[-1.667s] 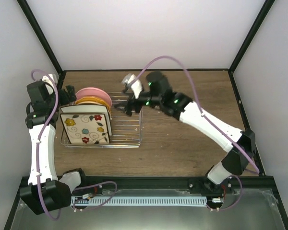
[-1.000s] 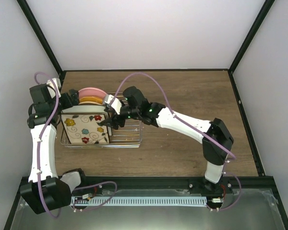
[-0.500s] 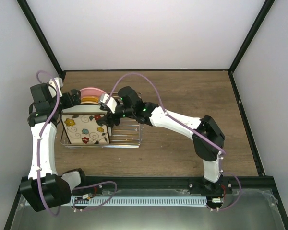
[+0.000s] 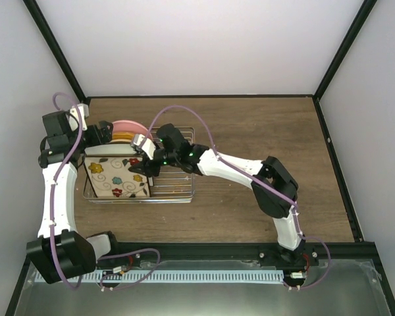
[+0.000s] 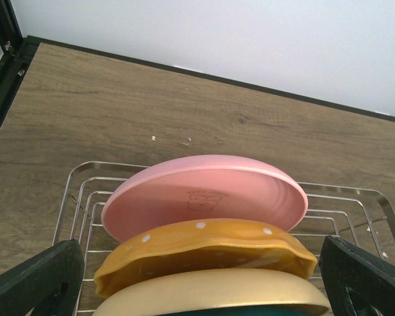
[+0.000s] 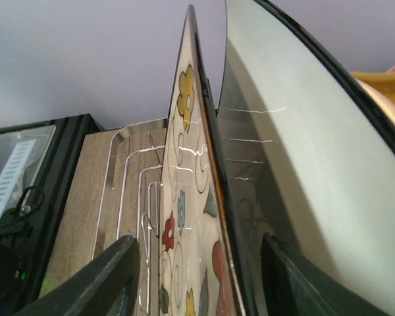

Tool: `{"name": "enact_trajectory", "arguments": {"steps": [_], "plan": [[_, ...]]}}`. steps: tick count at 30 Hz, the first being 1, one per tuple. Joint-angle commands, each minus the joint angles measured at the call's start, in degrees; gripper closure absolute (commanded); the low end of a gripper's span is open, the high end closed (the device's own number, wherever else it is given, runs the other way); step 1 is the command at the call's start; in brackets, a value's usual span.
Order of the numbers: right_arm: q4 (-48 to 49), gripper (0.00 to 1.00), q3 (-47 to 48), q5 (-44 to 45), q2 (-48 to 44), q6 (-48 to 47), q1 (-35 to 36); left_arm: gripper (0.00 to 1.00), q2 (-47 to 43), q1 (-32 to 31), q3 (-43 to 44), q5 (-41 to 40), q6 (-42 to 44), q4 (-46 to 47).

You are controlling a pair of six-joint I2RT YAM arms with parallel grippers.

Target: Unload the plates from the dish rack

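The silver dish rack holds the plates at its left end. From the front stand a square floral plate, a second square plate, a cream plate, an orange plate and a pink plate. My right gripper is open at the front plate's right edge. In the right wrist view the floral plate stands between my fingers, not gripped, with the second plate's pale surface beside it. My left gripper is open over the round plates: pink, orange dotted, cream.
The rack's right half shows bare wires. Brown table lies to the right and behind the rack. White walls and black frame posts close in the back and sides.
My right arm has swung left from the rack's back right corner down to the front square plate's right edge. My left gripper has shifted slightly at the round plates.
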Motion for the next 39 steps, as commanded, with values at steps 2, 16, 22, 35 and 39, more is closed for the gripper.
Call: {"name": "enact_trajectory", "arguments": {"steps": [2, 16, 22, 35, 39], "plan": [[3.2, 0.60, 2.6, 1.2, 1.8, 1.9, 0.5, 0.00, 0.7, 0.4, 1.9, 1.7, 1.3, 0.8], [4.7, 0.99, 1.5, 7.5, -3.7, 0.7, 2.8, 0.00, 0.9, 0.3, 1.7, 3.1, -0.4, 1.7], [3.0, 0.99, 2.5, 11.4, -10.4, -0.9, 3.1, 0.00, 1.3, 0.4, 5.7, 3.8, -2.5, 2.0], [-5.0, 0.99, 2.2, 15.5, -21.9, -2.4, 2.8, 0.00, 3.5, 0.5, 18.8, 8.1, -11.6, 7.3], [-7.2, 0.99, 2.4, 13.9, -25.6, 0.7, 1.3, 0.00, 4.2, 0.4, 21.8, 8.9, -14.6, 9.9]]}}
